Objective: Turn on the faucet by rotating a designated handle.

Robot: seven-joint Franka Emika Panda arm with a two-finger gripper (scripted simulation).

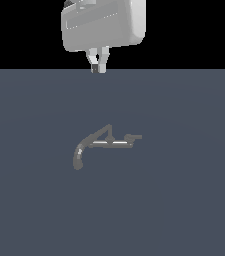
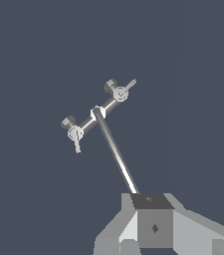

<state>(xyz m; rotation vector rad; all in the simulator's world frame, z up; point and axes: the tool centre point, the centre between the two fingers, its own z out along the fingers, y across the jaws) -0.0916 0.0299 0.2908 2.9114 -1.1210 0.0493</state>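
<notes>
The faucet [image 1: 106,142] is a small grey fixture low on the flat surface, in the middle of the exterior view. Its thick curved spout [image 1: 79,154] bends toward the exterior view's left. The handle [image 1: 134,136] is the short stubby lever at the right end. My gripper [image 1: 99,69] hangs far above and behind the faucet, shut on nothing. In the wrist view the faucet [image 2: 97,112] shows its bar, with one small lever at each end and a long tube running toward my gripper [image 2: 153,221]. Which lever is the handle I cannot tell there.
A plain dark blue-grey floor [image 1: 184,200] spreads around the faucet. The arm's white wrist housing [image 1: 104,25] fills the top of the exterior view, against a black background.
</notes>
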